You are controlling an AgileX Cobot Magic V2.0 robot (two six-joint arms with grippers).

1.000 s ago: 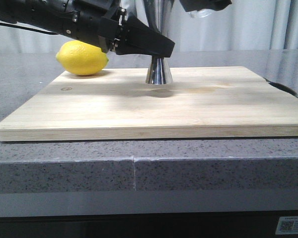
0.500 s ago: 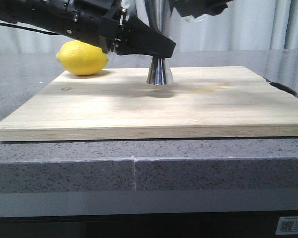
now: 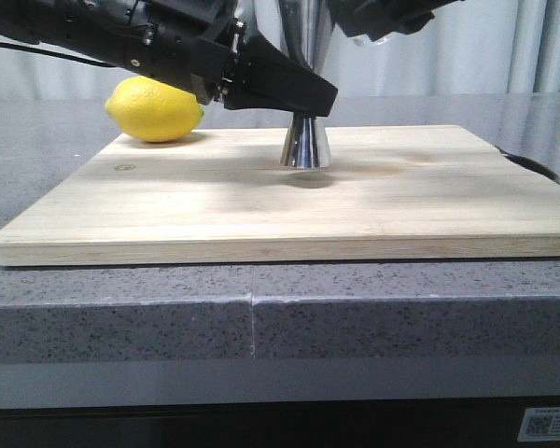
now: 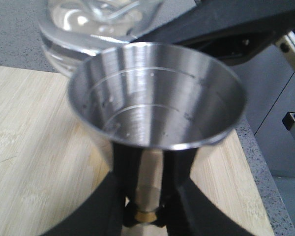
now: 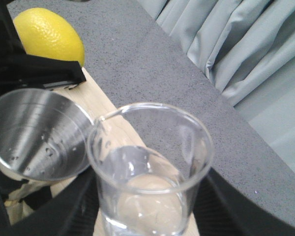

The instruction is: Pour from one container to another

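Steel jigger (image 3: 304, 142) is held upright just above the wooden cutting board (image 3: 289, 201), toward the board's far edge and near its middle; the board lies on the grey speckled table (image 3: 261, 308). Left hand (image 3: 289, 89) is clamped on the jigger at its narrow gold-tinted waist (image 4: 146, 214), one black finger (image 4: 119, 177) on each side of the stem, as the left wrist view shows. Jigger's upper cup (image 4: 157, 101) is open upward; small droplets cling to its inner wall, and engraved measure lines ring the inside. Glass beaker (image 5: 150, 169) is held in the air just beside and above the jigger's rim (image 5: 37, 132), roughly upright, with clear liquid in its lower part. Right hand (image 3: 383, 17) grips the beaker, black fingers (image 5: 64, 209) pressed to either side of the glass; in the front view only a sliver of the beaker shows at the frame's top edge. Lemon (image 3: 155, 109) rests at the board's far left corner, well apart from the jigger. Pale curtains (image 5: 246, 54) hang beyond the table.
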